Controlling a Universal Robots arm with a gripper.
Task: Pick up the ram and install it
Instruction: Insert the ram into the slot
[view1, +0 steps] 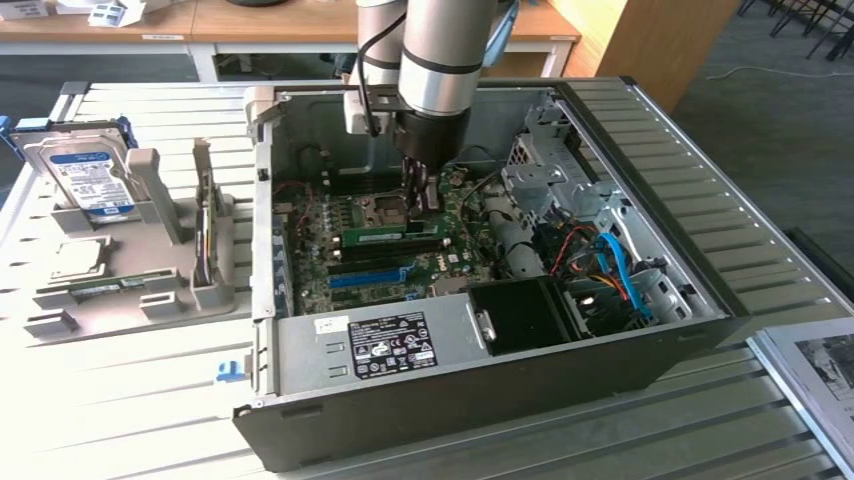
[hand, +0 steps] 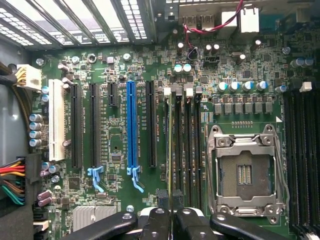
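The ram (view1: 387, 237) is a long green stick standing on edge among the memory slots of the motherboard (view1: 427, 265), between the empty processor socket and the blue slot. My gripper (view1: 427, 205) reaches down into the open computer case directly over the stick's end. In the wrist view the gripper (hand: 170, 217) has its two dark fingers close together, with the thin edge of the ram (hand: 172, 150) running away from between them along a memory slot. The fingers are shut on the ram.
The empty processor socket (hand: 245, 172) lies beside the memory slots, and a blue expansion slot (hand: 131, 125) lies on their other side. Power supply (view1: 387, 340) and blue cables (view1: 614, 270) crowd the case. At the exterior view's left, a grey holder (view1: 134, 290) carries a hard drive (view1: 87, 175).
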